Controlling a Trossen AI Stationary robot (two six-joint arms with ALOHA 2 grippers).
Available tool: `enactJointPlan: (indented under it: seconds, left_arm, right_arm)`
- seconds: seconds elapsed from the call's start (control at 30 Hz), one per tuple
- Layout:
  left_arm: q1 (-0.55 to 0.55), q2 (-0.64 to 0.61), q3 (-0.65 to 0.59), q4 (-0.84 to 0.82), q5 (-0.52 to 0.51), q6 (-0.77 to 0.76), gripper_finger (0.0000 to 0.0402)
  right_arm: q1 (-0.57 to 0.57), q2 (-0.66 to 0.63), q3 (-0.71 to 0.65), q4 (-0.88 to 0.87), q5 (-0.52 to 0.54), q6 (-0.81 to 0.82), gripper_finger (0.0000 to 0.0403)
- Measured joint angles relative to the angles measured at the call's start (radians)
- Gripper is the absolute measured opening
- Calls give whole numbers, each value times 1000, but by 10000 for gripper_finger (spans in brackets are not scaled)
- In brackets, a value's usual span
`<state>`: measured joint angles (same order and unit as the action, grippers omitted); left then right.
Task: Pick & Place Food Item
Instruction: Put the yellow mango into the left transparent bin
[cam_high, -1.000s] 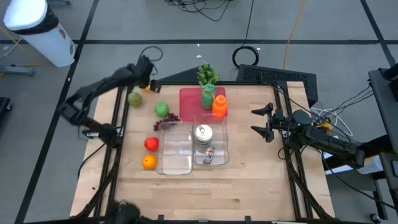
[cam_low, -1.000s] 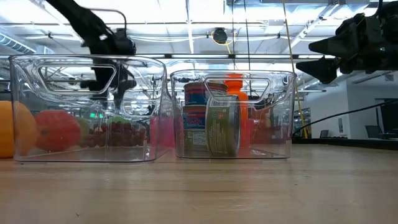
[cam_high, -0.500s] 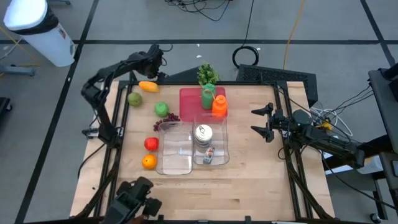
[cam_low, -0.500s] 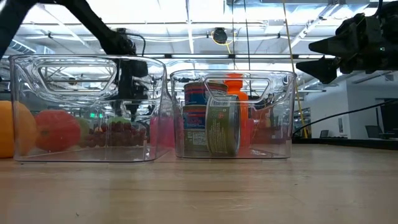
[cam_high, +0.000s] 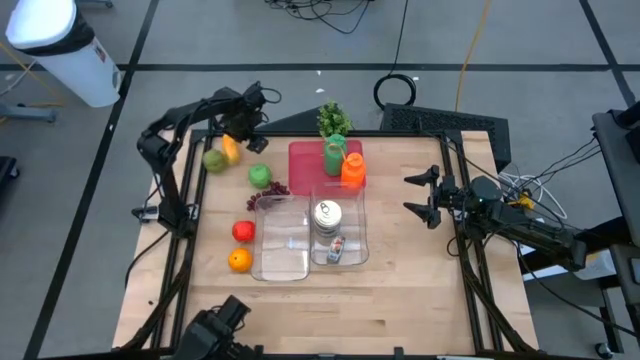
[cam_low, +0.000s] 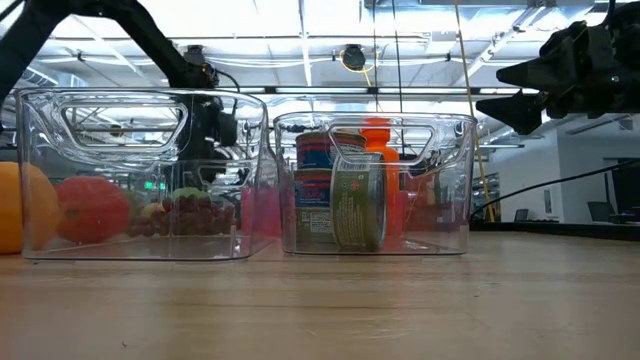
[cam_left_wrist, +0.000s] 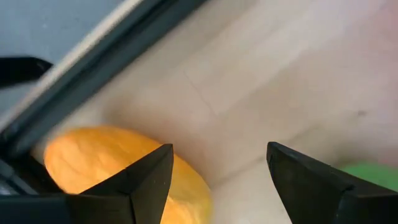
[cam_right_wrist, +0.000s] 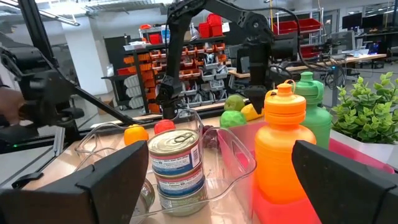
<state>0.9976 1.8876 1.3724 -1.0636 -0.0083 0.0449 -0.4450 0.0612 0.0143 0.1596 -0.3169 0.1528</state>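
Left gripper (cam_high: 238, 137): far-left table corner, fingers part open, gripping nothing, poised over yellow-orange fruit (cam_high: 231, 150) | fruit: on wood, just beside green apple (cam_high: 214, 159) | right gripper (cam_high: 417, 196): waits open at right table edge, empty | clear bins (cam_high: 281, 236): centre, one with cans (cam_high: 327, 215).

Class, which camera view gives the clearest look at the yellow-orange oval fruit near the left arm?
The left wrist view: the yellow-orange oval fruit fills the picture beside the left pincer, whose fingers are open. The high view shows it small at the table's far left; the right wrist view shows a distant sliver; the low view hides it.
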Motion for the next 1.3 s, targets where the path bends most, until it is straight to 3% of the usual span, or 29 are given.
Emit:
enactJointPlan:
  seconds: [0.1,0.23,0.3,0.57,0.8,1.0,1.1,1.2,1.3]
  left_arm:
    - [-18,-45,0,-31,-55,-116,273]
    - [-56,-115,-10,-60,-259,-398,273]
    - [-70,-132,-20,-74,-311,-507,273]
    - [-11,-133,-117,70,-306,-541,273]
    - [60,-134,-236,198,-190,-590,273]
    - [52,-134,-285,266,-149,-564,273]
    - [44,-134,-285,290,-150,-524,250]
    - [35,-134,-285,292,-151,-506,200]
    - [27,-138,-285,289,-144,-454,195]
  right_arm:
    - [0,0,0,0,0,0,375]
    - [0,0,0,0,0,0,375]
    - [0,0,0,0,0,0,375]
    - [0,0,0,0,0,0,375]
    - [0,0,0,0,0,0,375]
    - [0,0,0,0,0,0,375]
    - [0,0,0,0,0,0,375]
    - [0,0,0,0,0,0,375]
    - [0,0,0,0,0,0,375]
